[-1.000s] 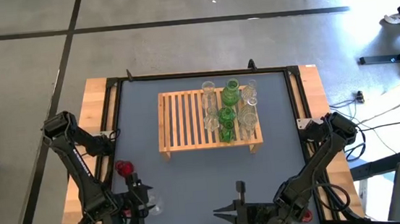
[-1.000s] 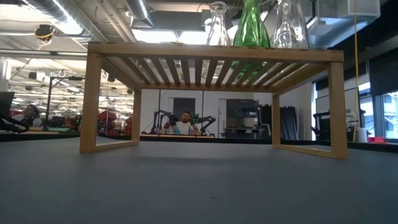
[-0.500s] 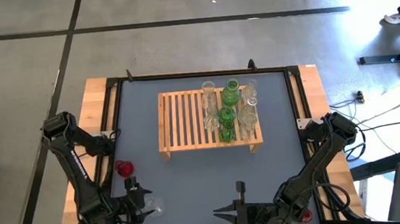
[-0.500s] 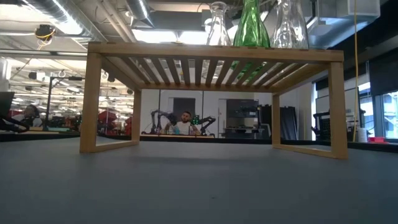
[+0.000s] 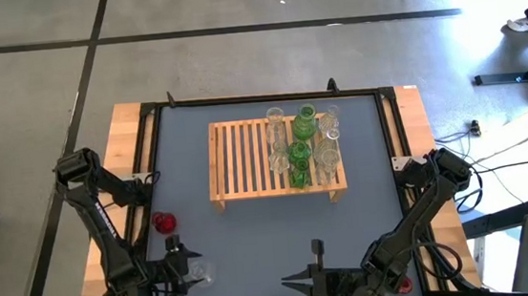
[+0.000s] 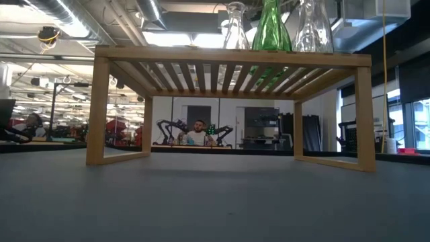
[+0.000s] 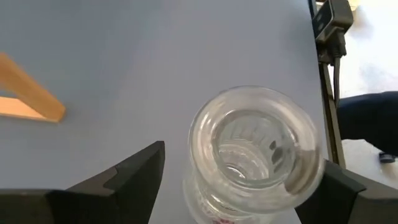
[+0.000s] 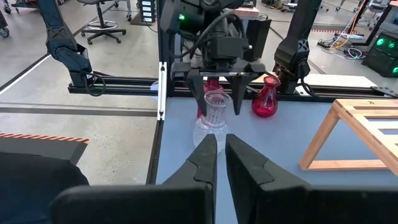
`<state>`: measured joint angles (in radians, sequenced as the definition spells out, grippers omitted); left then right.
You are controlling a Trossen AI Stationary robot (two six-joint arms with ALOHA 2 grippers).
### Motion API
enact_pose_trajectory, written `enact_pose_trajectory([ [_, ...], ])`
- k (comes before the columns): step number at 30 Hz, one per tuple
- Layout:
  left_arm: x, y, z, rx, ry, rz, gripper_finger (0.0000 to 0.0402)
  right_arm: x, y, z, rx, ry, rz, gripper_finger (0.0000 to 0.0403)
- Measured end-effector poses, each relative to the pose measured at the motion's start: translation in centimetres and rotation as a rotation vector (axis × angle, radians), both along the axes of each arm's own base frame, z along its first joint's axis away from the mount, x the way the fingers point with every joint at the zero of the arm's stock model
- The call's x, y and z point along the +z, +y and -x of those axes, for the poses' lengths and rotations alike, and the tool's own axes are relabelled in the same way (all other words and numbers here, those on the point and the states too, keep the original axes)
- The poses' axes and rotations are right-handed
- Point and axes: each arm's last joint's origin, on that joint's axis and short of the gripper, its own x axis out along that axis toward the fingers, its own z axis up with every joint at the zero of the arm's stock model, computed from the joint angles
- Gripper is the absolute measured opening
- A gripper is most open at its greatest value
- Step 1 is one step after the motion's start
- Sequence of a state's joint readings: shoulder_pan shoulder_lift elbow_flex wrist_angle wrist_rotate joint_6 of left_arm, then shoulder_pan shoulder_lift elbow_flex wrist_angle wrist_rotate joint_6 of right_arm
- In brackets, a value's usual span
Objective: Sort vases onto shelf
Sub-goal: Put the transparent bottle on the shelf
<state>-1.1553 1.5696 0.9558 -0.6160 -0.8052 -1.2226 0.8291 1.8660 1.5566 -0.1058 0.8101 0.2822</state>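
Observation:
A clear glass vase [image 7: 255,149] stands upright on the grey mat near the table's near-left corner [image 5: 199,270]. My left gripper [image 7: 242,165] is open and points down over it, one finger on each side of its neck [image 8: 213,102], without touching. A red vase [image 5: 163,221] stands on its base just beyond it [image 8: 265,99]. The wooden slatted shelf [image 5: 246,159] carries several clear and green vases [image 5: 304,144] on its right half. My right gripper [image 8: 221,152] is shut, high above the near edge, pointing toward the table's left.
The shelf's left half [image 5: 236,155] is bare slats. Open grey mat [image 5: 272,234] lies between the shelf and the near edge. A black frame rail [image 8: 124,81] borders the table's left side. In the low view a person [image 6: 199,134] sits far behind the shelf [image 6: 228,55].
My left gripper has shifted a little toward the table's near edge, over the clear vase. The vases and the shelf have stayed where they were.

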Motion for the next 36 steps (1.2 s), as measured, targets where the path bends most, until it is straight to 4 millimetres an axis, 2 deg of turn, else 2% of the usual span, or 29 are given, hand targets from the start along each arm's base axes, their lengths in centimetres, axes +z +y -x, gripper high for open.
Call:
enact_pose_trajectory([
  [15,-0.3,-0.5,-0.3,-0.036,-0.070,0.025,0.0294,0.0,0.0,0.0,-0.001,0.000,0.000,0.0026],
  [19,-0.3,-0.4,-0.5,-0.033,-0.059,0.031,0.0262,0.0,0.0,0.0,-0.001,0.000,0.000,0.0026],
  [27,-0.2,-0.3,-1.2,-0.058,-0.050,0.030,0.0164,0.1,0.0,-0.1,-0.003,-0.010,-0.016,0.0026],
  [33,0.3,-0.5,-1.9,-0.074,-0.067,0.037,0.0158,0.1,0.0,-0.1,-0.002,-0.010,-0.015,0.0026],
  [36,1.2,-0.8,-2.5,-0.088,-0.071,0.034,0.0163,0.1,0.0,-0.1,-0.003,-0.010,-0.010,0.0026],
])
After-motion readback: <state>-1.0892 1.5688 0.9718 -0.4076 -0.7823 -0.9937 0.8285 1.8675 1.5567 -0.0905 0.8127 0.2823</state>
